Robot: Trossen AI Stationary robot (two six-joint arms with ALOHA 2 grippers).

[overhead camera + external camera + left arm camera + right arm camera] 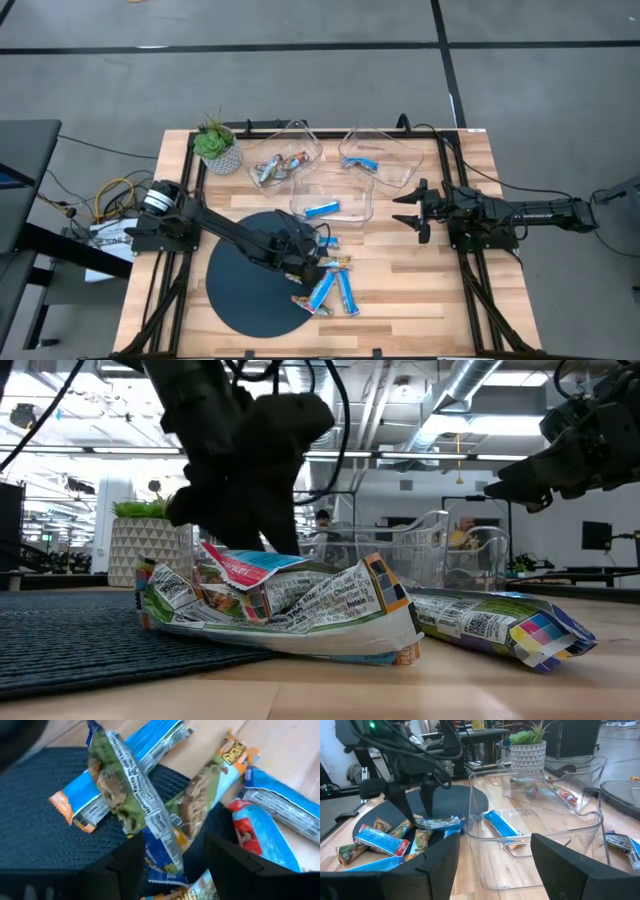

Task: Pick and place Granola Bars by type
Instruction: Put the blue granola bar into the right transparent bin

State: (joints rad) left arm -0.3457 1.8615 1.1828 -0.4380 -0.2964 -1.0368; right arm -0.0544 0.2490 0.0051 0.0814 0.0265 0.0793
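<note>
Sorting partly done, judging by the layout: three clear bins at the far side of the worktop (420, 290), each already loaded. Back-left bin (290, 150) holding a few silver-red bars (278, 166), perhaps three, count uncertain; front middle bin (355, 205) holding one blue bar (322, 209); back-right bin (400, 165) holding one blue bar (362, 163). Still unsorted: a heap of Granola Bars (328, 280) lying at the edge of the dark round mat (235, 290) and spilling onto the wood, roughly six to eight, about three blue wrappers with several green-and-brown printed ones among them; exact number hard to fix because of overlap. Left gripper (303, 268) down in that heap, fingers (125, 870) partly open and straddling a green-printed bar, with no firm hold on it visible. Right gripper (412, 211) waiting above the wood just beside the front middle bin, fingers (437, 862) partly open and empty. Potted succulent (217, 146) standing at the back-left corner, apart from the work. More than half of the task probably left.
</note>
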